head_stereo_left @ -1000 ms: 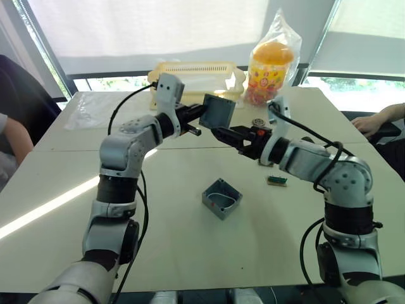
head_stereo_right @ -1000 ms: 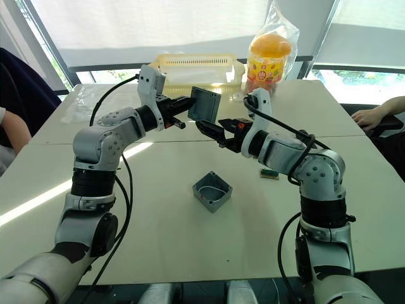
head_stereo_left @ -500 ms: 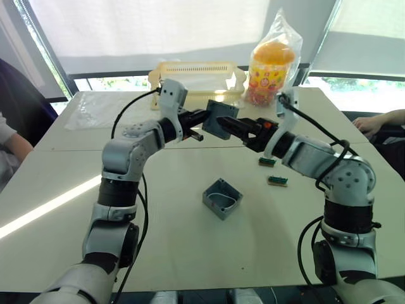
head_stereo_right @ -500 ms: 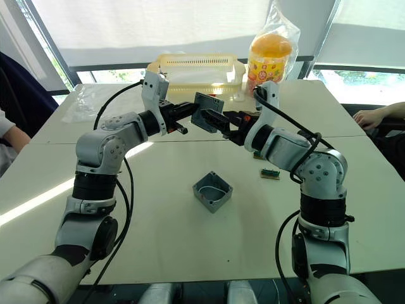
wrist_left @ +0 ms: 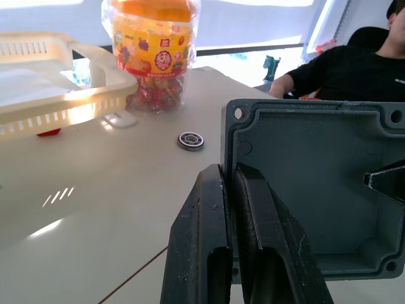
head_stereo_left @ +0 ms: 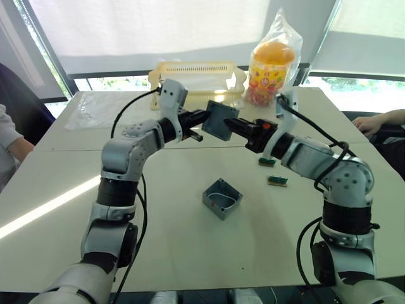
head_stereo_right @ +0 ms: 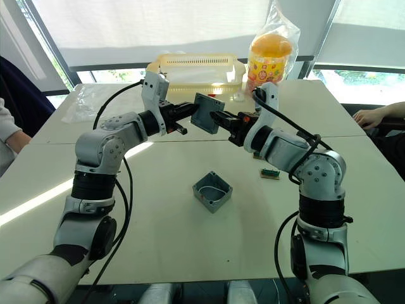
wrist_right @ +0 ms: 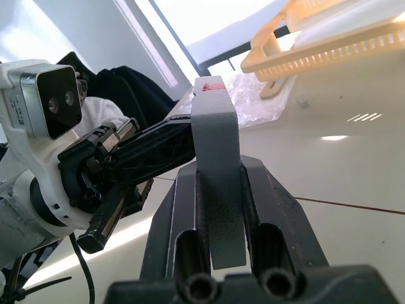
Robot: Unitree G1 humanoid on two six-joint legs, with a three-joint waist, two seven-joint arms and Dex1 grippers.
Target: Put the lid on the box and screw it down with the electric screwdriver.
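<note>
The lid (head_stereo_left: pixel 221 120) is held up in the air over the table (head_stereo_left: pixel 190 253), standing on its edge. The left gripper (wrist_left: pixel 231 209) pinches one side of it with its fingers squeezed tight. The right gripper (wrist_right: pixel 218 190) pinches the other side, its fingers tight on the rim too. The box (head_stereo_left: pixel 222 198) sits open on the pale table below, nearer the robot. At the far edge stand a yellow basket (head_stereo_left: pixel 193 73) and a candy jar (head_stereo_left: pixel 271 63) in a clear bag. Bright windows with white blinds (head_stereo_left: pixel 158 25) are behind. A person's arm (head_stereo_left: pixel 380 120) rests at the right side.
</note>
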